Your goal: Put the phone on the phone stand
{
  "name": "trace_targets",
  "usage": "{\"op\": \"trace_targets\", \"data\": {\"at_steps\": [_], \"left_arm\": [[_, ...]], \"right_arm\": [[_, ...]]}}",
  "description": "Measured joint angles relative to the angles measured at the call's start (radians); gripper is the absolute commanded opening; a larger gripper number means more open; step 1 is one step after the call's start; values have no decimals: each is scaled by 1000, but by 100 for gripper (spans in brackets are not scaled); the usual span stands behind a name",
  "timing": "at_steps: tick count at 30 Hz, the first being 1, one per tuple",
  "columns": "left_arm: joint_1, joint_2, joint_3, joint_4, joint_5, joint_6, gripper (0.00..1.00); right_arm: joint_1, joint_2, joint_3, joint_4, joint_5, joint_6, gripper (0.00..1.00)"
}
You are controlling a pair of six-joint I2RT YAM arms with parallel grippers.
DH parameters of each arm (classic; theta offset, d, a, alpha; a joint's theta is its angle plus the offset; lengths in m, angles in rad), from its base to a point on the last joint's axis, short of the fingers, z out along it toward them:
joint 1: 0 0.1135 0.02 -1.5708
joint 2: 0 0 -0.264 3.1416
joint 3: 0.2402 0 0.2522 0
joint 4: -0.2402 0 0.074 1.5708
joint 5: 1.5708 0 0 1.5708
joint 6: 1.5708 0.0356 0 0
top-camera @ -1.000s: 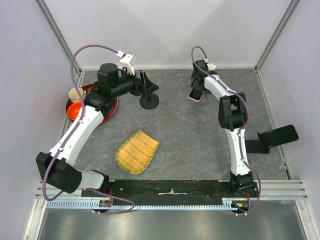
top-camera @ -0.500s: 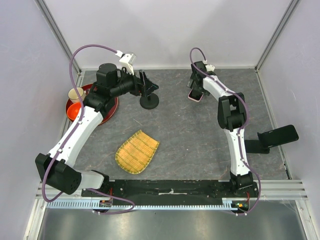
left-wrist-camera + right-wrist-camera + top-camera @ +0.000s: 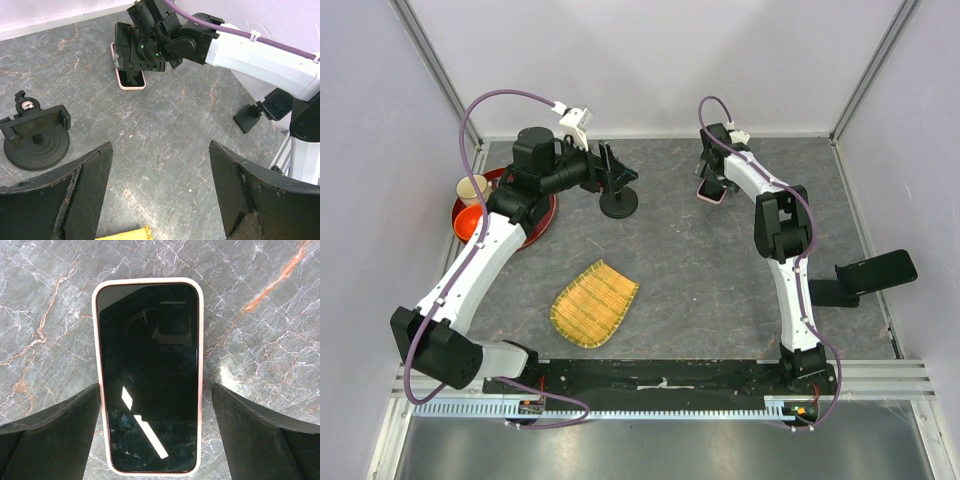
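Tray: a round red tray (image 3: 544,215) sits at the left edge of the desk (image 3: 720,280), toward the far left corner.
Tray contents: a pale cup (image 3: 472,188) at the back and an orange bowl (image 3: 470,222) nearer. I cannot tell what is inside either.
Left arm: it rises from the near left corner, passes over the tray and bends right along the far edge.
Left claw (image 3: 160,165): spread wide and holding nothing, near the phone stand but apart from it.
Right arm: it stretches from the near right corner to the far edge, with the wrist pointing down.
Right claw (image 3: 155,390): spread wide, with one finger on each long side of the phone. Only one finger touches it.
Phone (image 3: 148,375): it lies flat and screen up on the desk near the far edge, right of middle and well apart from the phone stand.
Phone stand (image 3: 36,142): upright on its disc base near the far edge, left of middle, with the clamp on top.
Mat (image 3: 594,303): a woven yellow mat lies toward the near edge.
Second stand (image 3: 865,275): an angular black stand at the right edge.
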Motion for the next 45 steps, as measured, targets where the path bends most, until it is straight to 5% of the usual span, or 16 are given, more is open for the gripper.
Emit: {"op": "trace_targets", "data": {"at_steps": [3,4,7,19,25,32,39,45], "left_arm": [[0,0,0,0,0,0,84],[0,0,0,0,0,0,84],[0,0,0,0,0,0,84],[0,0,0,1,4,-5,84],[0,-1,0,1,5,-7,84],[0,-3,0,2,6,-8,84],[0,-6,0,3,7,-8,84],[0,-10,0,3,7,-8,84]], "right_arm": [[0,0,2,-6,-9,-8,75],[0,0,3,-10,-15,-15,60],[-1,-2,3,-17,-33,-43,50],[-9,-169,-275,85,-128,-195,66],[-8,-204,-320,72,-185,-274,86],[-8,-206,-330,60,-227,-326,93],[-8,-206,-330,60,-240,-350,89],[-8,-202,-320,47,-241,-360,63]]}}
